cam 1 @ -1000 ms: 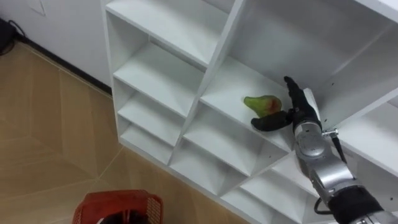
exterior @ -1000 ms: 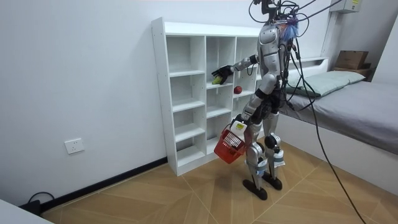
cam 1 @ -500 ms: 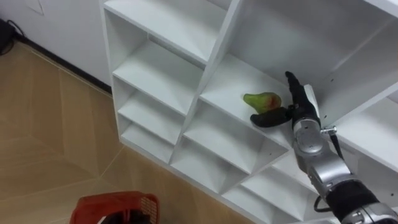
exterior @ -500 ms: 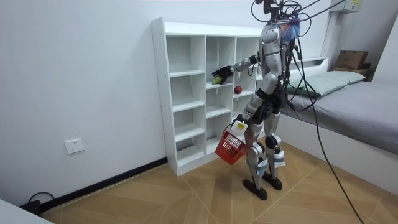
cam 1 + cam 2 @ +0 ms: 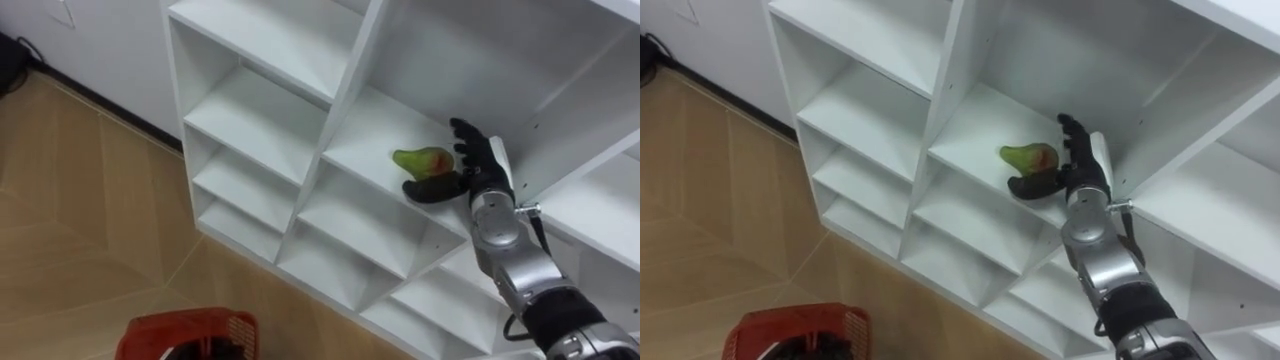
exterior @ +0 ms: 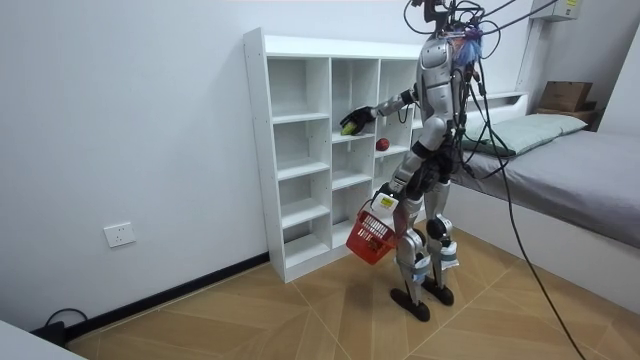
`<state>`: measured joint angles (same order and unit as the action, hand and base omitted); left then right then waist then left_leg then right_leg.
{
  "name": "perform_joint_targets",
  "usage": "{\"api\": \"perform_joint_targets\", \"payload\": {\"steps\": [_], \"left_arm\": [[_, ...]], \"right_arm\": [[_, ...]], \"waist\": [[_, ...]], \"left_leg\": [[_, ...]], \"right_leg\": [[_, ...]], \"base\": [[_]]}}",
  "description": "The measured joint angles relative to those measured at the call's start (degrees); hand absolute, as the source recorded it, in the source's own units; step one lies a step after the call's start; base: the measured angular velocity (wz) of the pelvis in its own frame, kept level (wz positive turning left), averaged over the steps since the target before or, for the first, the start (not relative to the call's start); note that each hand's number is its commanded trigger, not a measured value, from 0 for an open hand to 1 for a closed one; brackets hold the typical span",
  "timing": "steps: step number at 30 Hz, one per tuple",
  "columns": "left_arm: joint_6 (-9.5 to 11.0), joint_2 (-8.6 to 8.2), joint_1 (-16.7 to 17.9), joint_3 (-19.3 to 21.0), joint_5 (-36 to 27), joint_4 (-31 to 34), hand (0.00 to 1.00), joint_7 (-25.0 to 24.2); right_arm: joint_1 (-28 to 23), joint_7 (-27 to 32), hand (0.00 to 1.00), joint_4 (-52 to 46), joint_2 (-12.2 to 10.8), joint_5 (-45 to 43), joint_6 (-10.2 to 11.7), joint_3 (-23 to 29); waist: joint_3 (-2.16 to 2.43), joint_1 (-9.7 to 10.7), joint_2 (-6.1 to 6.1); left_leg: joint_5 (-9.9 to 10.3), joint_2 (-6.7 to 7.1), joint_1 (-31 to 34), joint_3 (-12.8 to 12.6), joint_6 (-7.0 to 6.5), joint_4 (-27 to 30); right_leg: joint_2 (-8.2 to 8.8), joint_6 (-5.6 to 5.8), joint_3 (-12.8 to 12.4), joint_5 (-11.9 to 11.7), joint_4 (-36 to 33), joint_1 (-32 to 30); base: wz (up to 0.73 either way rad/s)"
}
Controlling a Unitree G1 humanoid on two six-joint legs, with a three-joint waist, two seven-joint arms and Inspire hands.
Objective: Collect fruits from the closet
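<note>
Presently, at the lower left of the eye views, a red basket point(image 5: 188, 333) shows over the wooden floor. The room view has it hanging at the left robot hand point(image 6: 388, 192), whose fingers are too small there to read. Next comes the white shelf unit point(image 5: 262, 118). In an upper compartment of its middle column, a green pear point(image 5: 424, 160) with a red blush lies on its side on the shelf board. The right robot hand point(image 5: 479, 172) is spread about it, fingers behind and thumb low in front, not yet closed; contact cannot be confirmed. A red fruit point(image 6: 382, 144) lies in the next column.

Assessment: the pear is likely light, firm but bruisable, smooth-skinned and apt to roll. Recommend gripping across the broad lower body, not the narrow neck, with moderate pressure.
</note>
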<state>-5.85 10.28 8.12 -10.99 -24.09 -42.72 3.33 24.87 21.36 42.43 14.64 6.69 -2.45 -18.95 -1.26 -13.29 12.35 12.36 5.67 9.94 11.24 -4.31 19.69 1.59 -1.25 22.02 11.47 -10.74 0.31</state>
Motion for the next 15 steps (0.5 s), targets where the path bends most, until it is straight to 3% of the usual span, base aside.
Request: {"api": "perform_joint_targets", "payload": {"steps": [15], "left_arm": [[0.01, -0.69, -2.13, -0.52, 3.87, -2.69, 1.00, -0.31]], "right_arm": [[1.57, -0.30, 1.00, 1.88, 0.12, -2.01, 1.19, 1.04]], "waist": [[-0.06, 0.28, -0.55]], "left_leg": [[-0.06, -0.02, 0.39, -0.01, -0.03, -0.31]], "right_leg": [[0.06, 0.00, -0.08, 0.00, 0.06, -0.54]], "base": [[0.00]]}}
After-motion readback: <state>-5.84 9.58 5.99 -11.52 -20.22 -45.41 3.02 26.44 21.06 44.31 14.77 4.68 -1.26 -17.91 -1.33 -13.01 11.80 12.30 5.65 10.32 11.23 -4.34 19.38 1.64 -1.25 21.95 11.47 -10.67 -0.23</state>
